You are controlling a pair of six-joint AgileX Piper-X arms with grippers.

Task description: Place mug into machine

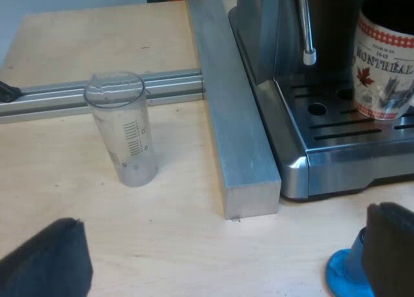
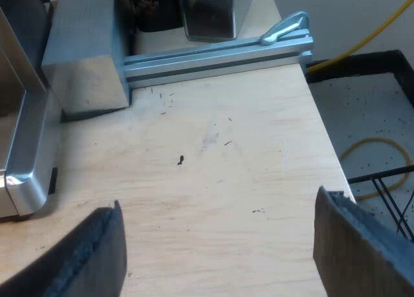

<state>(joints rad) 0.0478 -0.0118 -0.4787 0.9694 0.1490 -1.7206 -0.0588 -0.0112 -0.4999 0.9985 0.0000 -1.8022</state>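
Wooden table (image 1: 77, 38) carries everything in the left wrist view; the right wrist view looks down on another bare stretch of the table (image 2: 226, 174), scuffed with a few dark specks. Espresso machine (image 1: 291, 83) stands on the table, steel body and drip tray (image 1: 336, 130) toward the camera; one lower steel corner of the machine (image 2: 19, 161) shows in the right wrist view. Thick square aluminium bar (image 1: 233, 116) lies flat along the machine's side, close to the steel base; whether they touch, cannot tell. A like bar end (image 2: 84, 57) sits by the machine corner in the right wrist view. Slotted aluminium rail (image 1: 65, 93) meets the bar at a right angle; a second slotted rail (image 2: 220, 54) butts against the bar end. Left gripper (image 1: 226, 245): fingers spread wide, nothing between them, low over bare wood in front of the bar. Right gripper (image 2: 220, 226): fingers likewise far apart, empty, above bare table near the machine corner. Mug (image 1: 383, 64), white with red checked band, red maple leaf and "MONTREAL" lettering, stands upright on the drip tray grate, near the steam wand (image 1: 305, 25). Measuring glass (image 1: 123, 129), clear with printed scale, upright on the table just in front of the rail, well apart from the machine. Blue tamper (image 1: 343, 274) on the table, partly hidden behind one left finger.
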